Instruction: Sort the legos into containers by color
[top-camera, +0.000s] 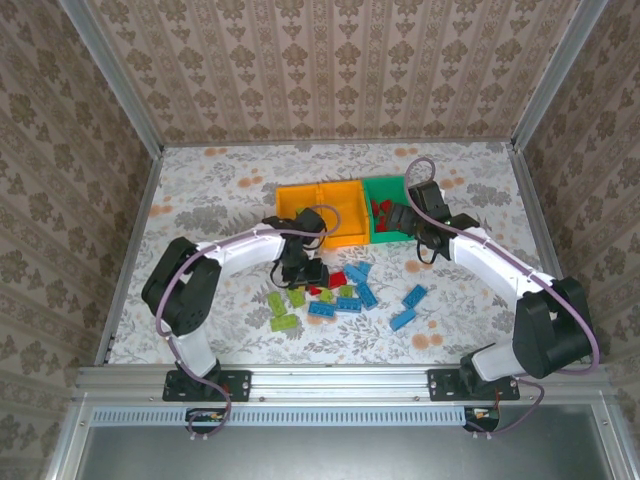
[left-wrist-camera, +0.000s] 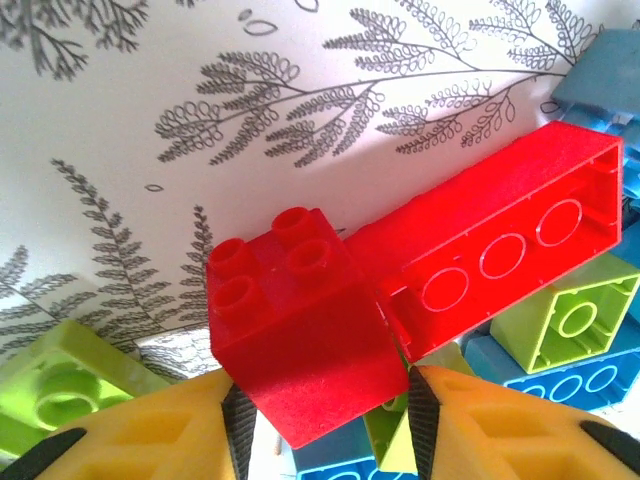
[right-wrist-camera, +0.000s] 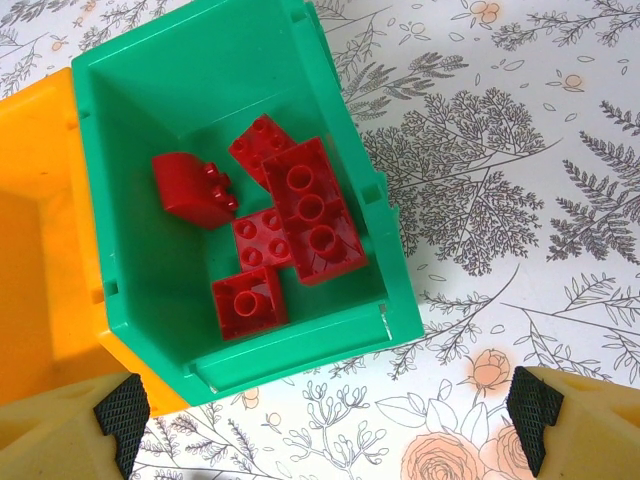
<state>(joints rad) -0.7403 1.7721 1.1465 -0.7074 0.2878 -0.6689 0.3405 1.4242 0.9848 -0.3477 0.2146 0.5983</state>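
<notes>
The left arm bends at its elbow on the left side and stretches its forearm to the right over the table (top-camera: 220, 190), so that the left claw (top-camera: 302, 270) points down into the pile of loose bricks in the middle. In the left wrist view this left claw (left-wrist-camera: 320, 425) is closing on a small red brick (left-wrist-camera: 300, 340), with one yellow finger on each side of it. The studs of this brick point away from the claw. Just beside it lies a long red brick (left-wrist-camera: 500, 250), turned so that its hollow side shows. Lime bricks (left-wrist-camera: 570, 320) and blue bricks (left-wrist-camera: 560, 378) lie around them. The right arm reaches from its elbow on the right up and to the left. The right claw (top-camera: 410, 218) hangs above the green bin (right-wrist-camera: 120, 150), with its fingers (right-wrist-camera: 530, 415) spread wide and holding nothing. Five red bricks (right-wrist-camera: 300, 210) lie in this bin. The two orange bins (top-camera: 340, 184) stand touching it on its left.
</notes>
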